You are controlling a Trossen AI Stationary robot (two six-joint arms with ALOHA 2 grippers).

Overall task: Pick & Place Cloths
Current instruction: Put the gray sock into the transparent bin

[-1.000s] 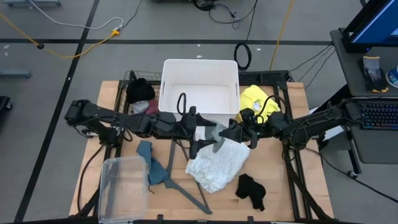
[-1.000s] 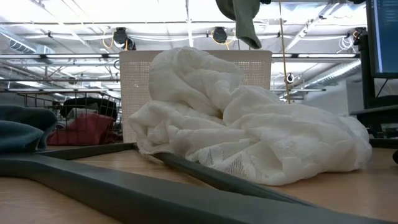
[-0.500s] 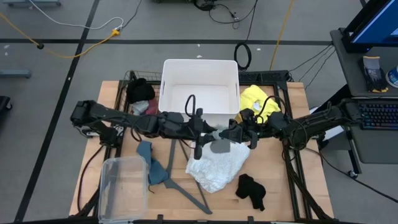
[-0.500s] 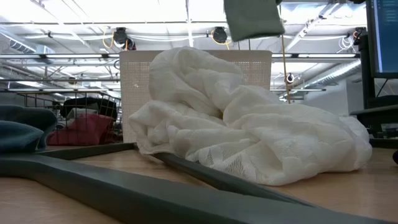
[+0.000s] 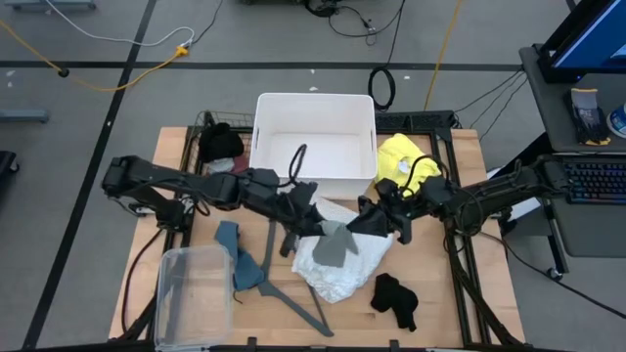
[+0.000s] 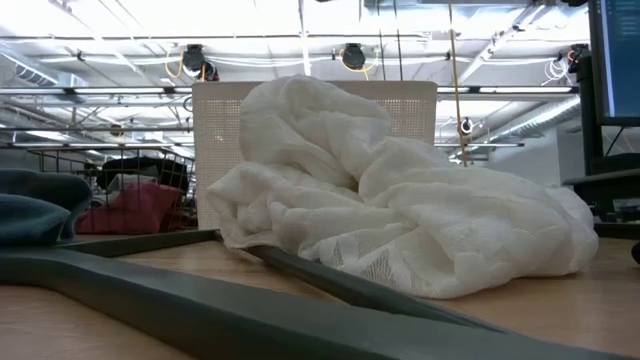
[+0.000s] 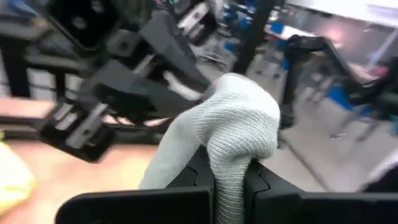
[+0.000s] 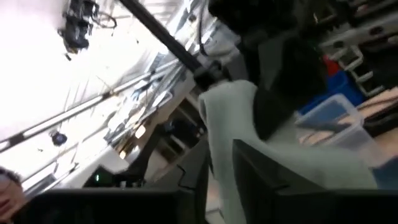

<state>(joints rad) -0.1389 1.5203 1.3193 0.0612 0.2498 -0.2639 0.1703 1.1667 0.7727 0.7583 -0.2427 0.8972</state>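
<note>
On the near part of the counter [image 5: 460, 293] lie a black cloth [image 5: 394, 299], a clear tub [image 5: 191, 295], a grey hanger [image 5: 293, 293] and a teal cloth [image 5: 235, 256] draped beside it. Just past them sits the lacy white cloth [image 5: 342, 269], a crumpled, puffy heap that fills the low view, with the hanger running under its edge. Above that heap both arms meet: the right gripper's jaws are opening to let go, and the left gripper [image 5: 315, 227] has its jaws clenched on the light grey cloth [image 5: 335, 244], a small ribbed knit piece held up in the air between them, bunched and folded over at the left jaws and hanging in a flat flap toward the white heap. Farther back stands the white bin [image 5: 315, 137], with a yellow cloth [image 5: 406, 161] to its right and a black cloth over a maroon cloth [image 5: 217, 168] to its left.
</note>
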